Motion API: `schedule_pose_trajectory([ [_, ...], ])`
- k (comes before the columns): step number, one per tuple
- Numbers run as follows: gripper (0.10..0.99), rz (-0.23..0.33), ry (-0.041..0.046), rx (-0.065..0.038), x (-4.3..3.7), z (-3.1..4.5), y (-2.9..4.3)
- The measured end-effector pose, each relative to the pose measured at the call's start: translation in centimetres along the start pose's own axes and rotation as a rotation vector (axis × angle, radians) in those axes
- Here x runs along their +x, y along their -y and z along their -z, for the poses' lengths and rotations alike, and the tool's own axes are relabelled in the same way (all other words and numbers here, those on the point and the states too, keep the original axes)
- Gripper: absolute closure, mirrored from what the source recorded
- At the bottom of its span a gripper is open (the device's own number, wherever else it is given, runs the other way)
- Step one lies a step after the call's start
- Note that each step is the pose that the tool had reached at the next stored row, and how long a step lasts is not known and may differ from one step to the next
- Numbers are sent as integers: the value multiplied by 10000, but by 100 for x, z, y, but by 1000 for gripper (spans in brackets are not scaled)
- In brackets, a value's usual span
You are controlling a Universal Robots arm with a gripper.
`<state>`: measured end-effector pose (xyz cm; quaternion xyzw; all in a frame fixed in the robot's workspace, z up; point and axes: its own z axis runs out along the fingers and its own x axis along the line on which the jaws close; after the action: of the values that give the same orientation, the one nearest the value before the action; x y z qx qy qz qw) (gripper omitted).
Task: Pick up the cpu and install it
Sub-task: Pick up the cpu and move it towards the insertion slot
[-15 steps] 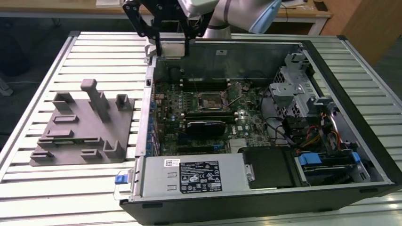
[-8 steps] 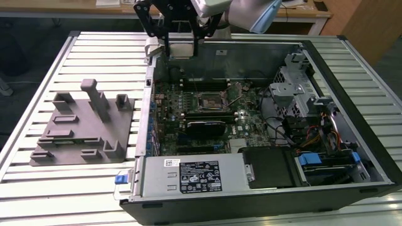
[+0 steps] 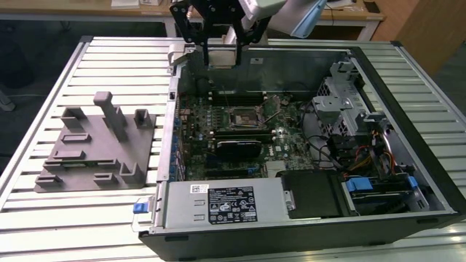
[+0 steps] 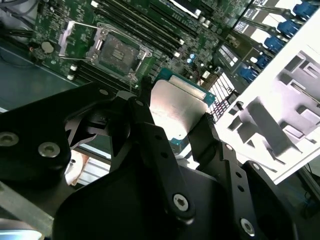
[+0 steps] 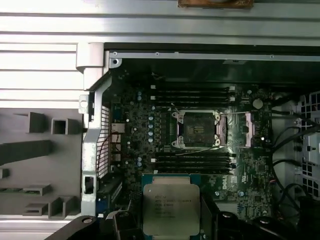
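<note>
Black gripper links crowd the foreground of the second wrist view. Its two fingers press on opposite edges of the cpu, so the gripper is closed on the chip. Holding it by the edges leaves the pale metal top and the underside free, which looks suited to lowering it flat into a socket. In the exterior view the cpu hangs level, high over the side of the open computer case farthest from that camera. It is above the motherboard and well apart from the grey fixture on the slatted desk. The cpu socket lies uncovered, its retention frame apparently swung back, seemingly ready to receive the chip. The arm reaches straight down from above, and in the first wrist view the socket is near the chip but not directly under it.
</note>
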<state>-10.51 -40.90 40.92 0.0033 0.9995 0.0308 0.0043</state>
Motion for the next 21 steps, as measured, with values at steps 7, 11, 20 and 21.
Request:
schedule_pose_trajectory([
  [7, 541, 2, -1, 0, -208, -3, -1],
  [11, 541, 1, -7, -1, -278, -17, -1],
  [20, 541, 0, -11, -1, -304, -34, -1],
  [21, 541, 1, -12, 1, -305, -40, -1],
])
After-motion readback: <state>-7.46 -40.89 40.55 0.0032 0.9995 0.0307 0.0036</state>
